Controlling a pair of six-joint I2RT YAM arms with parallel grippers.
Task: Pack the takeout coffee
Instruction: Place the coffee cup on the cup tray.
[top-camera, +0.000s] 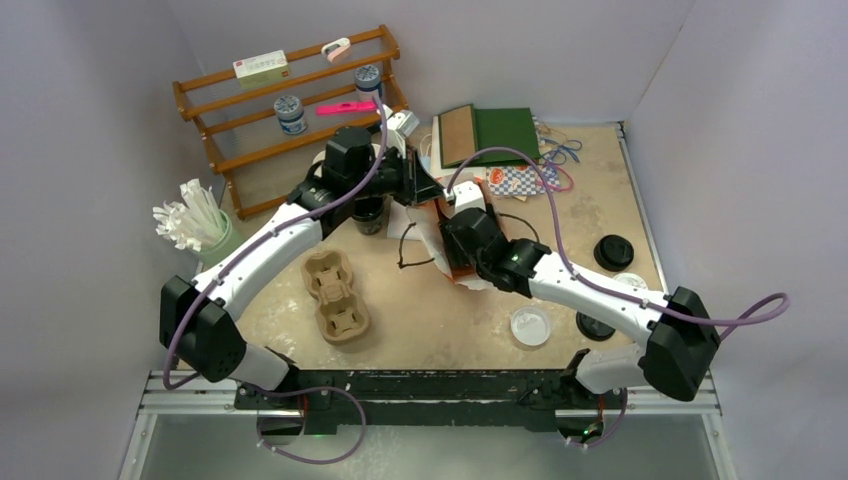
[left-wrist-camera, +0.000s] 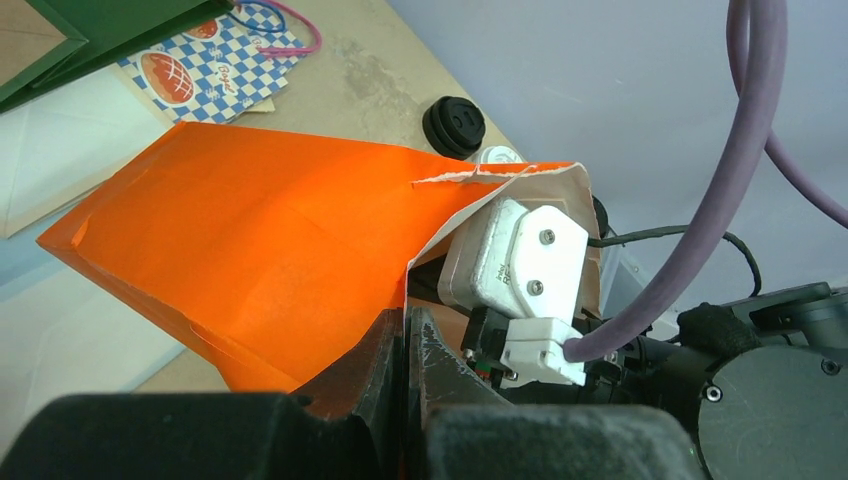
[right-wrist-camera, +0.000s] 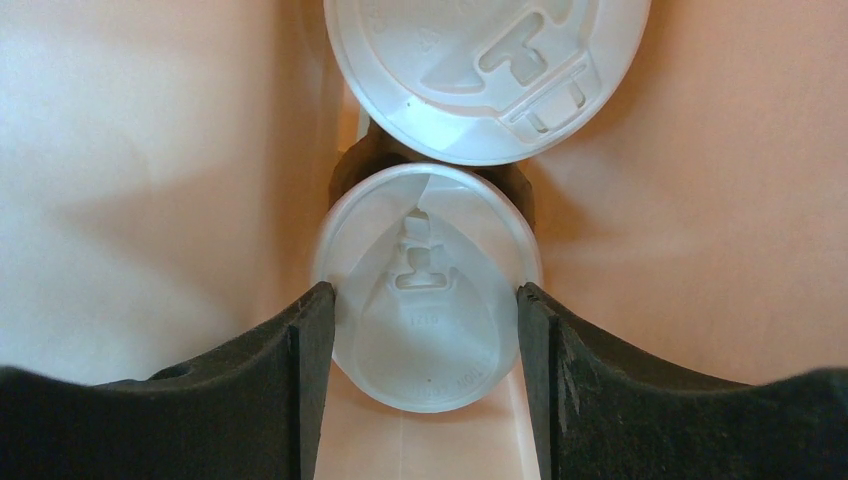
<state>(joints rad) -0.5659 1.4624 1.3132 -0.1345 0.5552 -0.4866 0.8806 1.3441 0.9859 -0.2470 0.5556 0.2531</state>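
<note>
Your right end effector is closed on a takeout coffee: its two black fingers press the white lid's rim from either side, and the cup body below is hidden from the wrist camera. Just beyond the fingertips, touching that lid's far edge, sits a second takeout coffee, also lidded. Both stand inside the orange paper bag, whose pale inner walls rise on either side of the fingers.

Your left end effector is clamped shut on the bag's upper edge, beside a torn strip of the rim, and the right wrist reaches down into the mouth next to it.

From above, the bag stands on the table between the two arms. A black cup stands just left of the left end effector, and a pulp cup carrier lies nearer the left arm's base. A loose white lid lies near the right forearm.
</note>
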